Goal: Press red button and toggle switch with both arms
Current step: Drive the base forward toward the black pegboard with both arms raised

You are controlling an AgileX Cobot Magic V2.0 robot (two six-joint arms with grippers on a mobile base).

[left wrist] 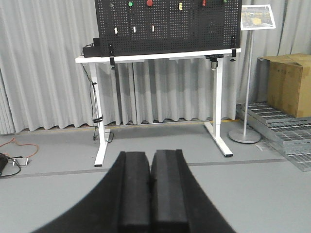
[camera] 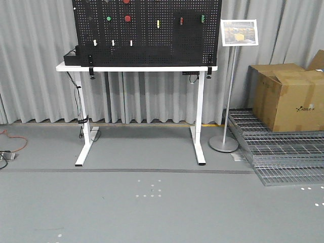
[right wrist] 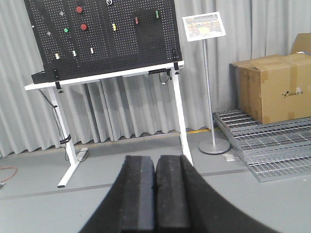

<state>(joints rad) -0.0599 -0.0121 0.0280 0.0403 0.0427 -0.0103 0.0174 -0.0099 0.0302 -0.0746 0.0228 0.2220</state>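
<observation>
**Claws.** The left claw [left wrist: 151,194] has its jaws pressed together and holds nothing. The right claw [right wrist: 155,194] is in the same state, closed and empty. Both are well apart from the pegboard [camera: 147,45], with open floor [camera: 152,212] between.

**Task things.** The toggle switch [camera: 181,21] sits in the pegboard's upper band, on the half nearer the sign stand [camera: 239,33]. The red button [camera: 127,18] is in the same band, on the other half, just beside a green button [camera: 108,18]. A second red round button [right wrist: 78,9] is mounted above it, and we cannot tell which of the two is meant.

**Progress.** We judge that nothing is done. Neither claw is near a control, and the whole approach and both presses remain.

**Count.**
- Claws: two.
- Red round buttons: two.
- Red toggle switch: one.
- Pale yellow lever [camera: 158,23]: one, between the red button and the toggle.
- Green controls: two.
- Small white switches [right wrist: 74,53]: three, in the pegboard's lower row.
- White surface [camera: 136,68]: one, under the pegboard.
- Cardboard box [camera: 288,96]: one, beyond the sign stand.
</observation>
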